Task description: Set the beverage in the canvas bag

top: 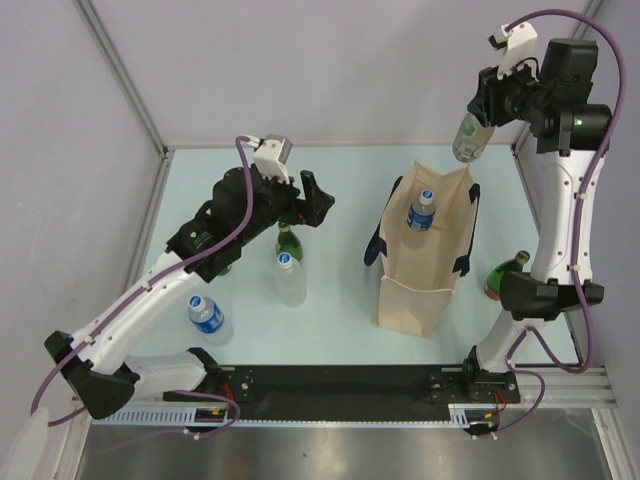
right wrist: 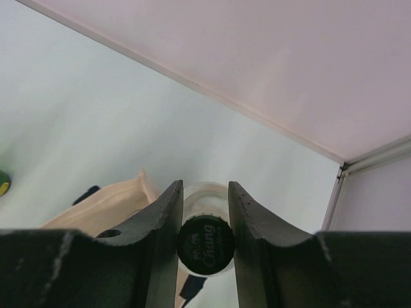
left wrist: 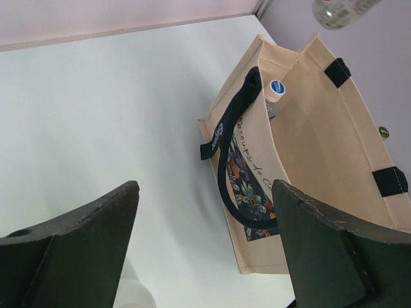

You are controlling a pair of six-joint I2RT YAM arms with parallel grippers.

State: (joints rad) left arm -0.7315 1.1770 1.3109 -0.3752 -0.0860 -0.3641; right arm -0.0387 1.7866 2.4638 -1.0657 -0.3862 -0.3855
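I see right arm reared high, elbow folded; right gripper [top: 488, 108] clamped on neck of Chang bottle [top: 468, 140], hanging by far right corner of canvas bag [top: 425, 280]. Left arm stretched forward, left gripper [top: 318, 200] fingers apart above green bottle [top: 288, 240].

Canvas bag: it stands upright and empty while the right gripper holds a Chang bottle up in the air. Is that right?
Not quite: the canvas bag is not empty. A blue-capped water bottle already stands inside it, as the top external and left wrist views show. The rest holds: the bag stands upright, and the right gripper holds a Chang bottle up in the air.
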